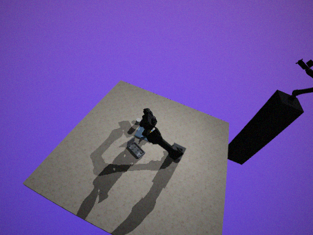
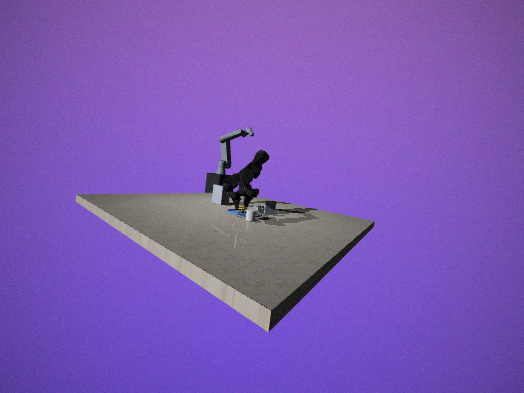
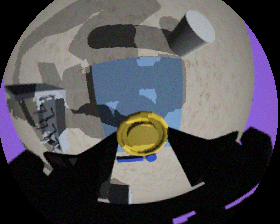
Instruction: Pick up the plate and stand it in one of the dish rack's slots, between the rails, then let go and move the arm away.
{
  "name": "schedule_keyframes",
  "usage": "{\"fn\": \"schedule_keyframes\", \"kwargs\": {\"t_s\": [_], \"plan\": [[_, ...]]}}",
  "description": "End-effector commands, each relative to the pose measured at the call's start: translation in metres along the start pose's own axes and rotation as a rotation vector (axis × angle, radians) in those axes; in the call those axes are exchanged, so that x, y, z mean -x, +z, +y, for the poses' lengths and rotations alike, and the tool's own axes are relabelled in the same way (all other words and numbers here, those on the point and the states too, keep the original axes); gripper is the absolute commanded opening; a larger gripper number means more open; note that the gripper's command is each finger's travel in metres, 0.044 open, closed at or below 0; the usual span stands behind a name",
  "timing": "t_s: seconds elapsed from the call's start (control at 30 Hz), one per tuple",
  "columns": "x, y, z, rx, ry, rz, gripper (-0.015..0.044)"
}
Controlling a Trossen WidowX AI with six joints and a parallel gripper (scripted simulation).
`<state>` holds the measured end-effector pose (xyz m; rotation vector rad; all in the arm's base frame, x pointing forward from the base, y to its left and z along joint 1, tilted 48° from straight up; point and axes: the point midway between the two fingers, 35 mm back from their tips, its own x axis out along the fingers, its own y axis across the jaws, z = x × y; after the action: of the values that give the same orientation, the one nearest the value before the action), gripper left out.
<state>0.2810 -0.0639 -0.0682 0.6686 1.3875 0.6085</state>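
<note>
The yellow round plate (image 2: 242,208) (image 3: 142,134) is level, at the near end of the blue mat in the wrist view. My gripper (image 2: 242,206) (image 3: 141,132) is shut on the plate, with one finger at each side of its rim. In the top view the arm hides the fingers. I cannot tell whether the plate touches the surface beneath. The grey dish rack (image 1: 134,153) (image 2: 270,207) (image 3: 59,95) stands apart from the plate, at the left in the wrist view, with its rails and slots showing.
A white cylinder (image 1: 138,120) (image 2: 250,216) (image 3: 200,27) stands by the far corner of the blue mat (image 1: 139,132) (image 2: 232,212) (image 3: 170,82). A small blue utensil (image 3: 151,157) lies just below the plate in the wrist view. Another arm (image 2: 226,148) stands in the background.
</note>
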Motion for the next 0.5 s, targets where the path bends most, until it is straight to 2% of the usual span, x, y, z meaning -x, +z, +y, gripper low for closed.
{"fn": "schedule_keyframes", "kwargs": {"t_s": [0.0, 0.07, 0.1, 0.47], "plan": [[0.019, 0.004, -0.004, 0.004, -0.012, -0.008, 0.0060], [0.029, 0.005, -0.005, 0.003, -0.013, -0.008, 0.0007], [0.034, 0.006, -0.005, 0.003, -0.014, -0.007, 0.0000], [0.086, 0.008, -0.007, 0.003, -0.015, -0.006, 0.0000]]}}
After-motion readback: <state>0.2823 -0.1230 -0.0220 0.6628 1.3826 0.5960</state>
